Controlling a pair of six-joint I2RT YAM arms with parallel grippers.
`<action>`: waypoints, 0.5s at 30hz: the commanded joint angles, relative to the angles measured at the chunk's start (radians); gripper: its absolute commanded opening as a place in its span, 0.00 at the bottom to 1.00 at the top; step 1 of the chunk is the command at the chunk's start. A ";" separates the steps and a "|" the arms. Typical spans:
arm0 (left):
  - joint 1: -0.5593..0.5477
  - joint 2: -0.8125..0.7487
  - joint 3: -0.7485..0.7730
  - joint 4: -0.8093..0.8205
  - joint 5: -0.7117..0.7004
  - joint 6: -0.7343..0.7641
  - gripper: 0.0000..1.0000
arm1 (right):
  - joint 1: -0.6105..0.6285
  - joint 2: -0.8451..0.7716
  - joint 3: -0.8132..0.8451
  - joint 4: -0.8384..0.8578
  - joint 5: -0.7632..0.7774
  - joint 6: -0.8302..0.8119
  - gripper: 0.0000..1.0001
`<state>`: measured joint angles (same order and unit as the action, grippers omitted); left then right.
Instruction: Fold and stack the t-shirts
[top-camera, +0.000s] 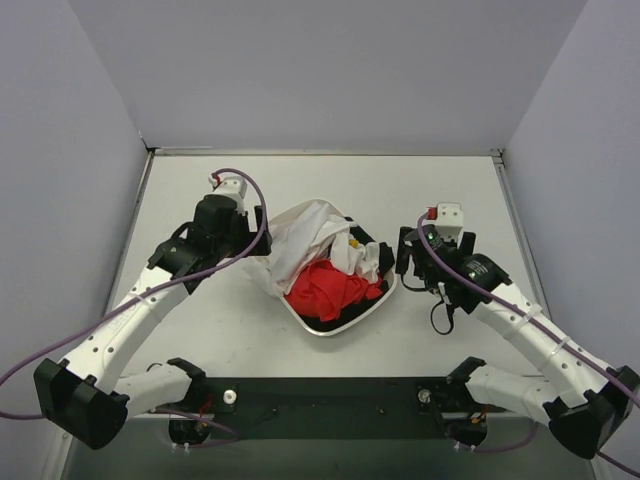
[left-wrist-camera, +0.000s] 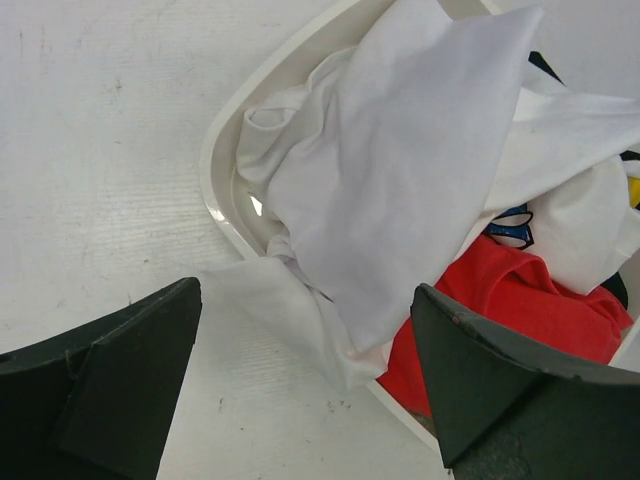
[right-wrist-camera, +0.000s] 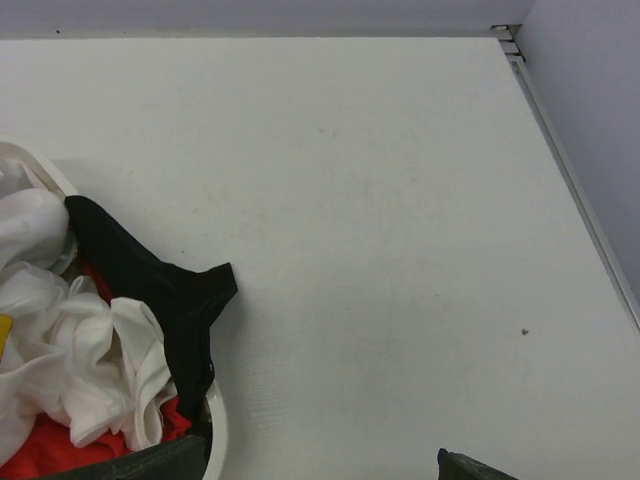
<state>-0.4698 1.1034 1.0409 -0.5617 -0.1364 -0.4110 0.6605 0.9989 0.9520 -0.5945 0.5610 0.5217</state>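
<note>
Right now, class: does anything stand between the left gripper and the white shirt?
Nothing visible does. The left gripper is open, facing the white shirt, which spills over the tub rim onto the table and lies on top of the red shirt.

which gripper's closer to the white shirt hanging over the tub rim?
Left. The left gripper has open fingers flanking the white shirt at the tub rim; the right gripper is off the tub's opposite side, by the black cloth.
</note>
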 joint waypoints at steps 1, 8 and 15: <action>-0.049 0.019 0.128 -0.084 -0.131 -0.003 0.96 | -0.007 0.079 0.031 -0.033 -0.088 -0.029 0.99; -0.050 -0.014 0.070 -0.095 -0.138 -0.018 0.92 | -0.010 0.265 -0.015 0.031 -0.173 0.000 0.98; -0.052 -0.036 0.064 -0.126 -0.189 -0.034 0.91 | -0.061 0.342 -0.062 0.157 -0.272 -0.017 0.91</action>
<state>-0.5182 1.1049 1.1049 -0.6678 -0.2783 -0.4278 0.6445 1.3373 0.9211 -0.5026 0.3569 0.5156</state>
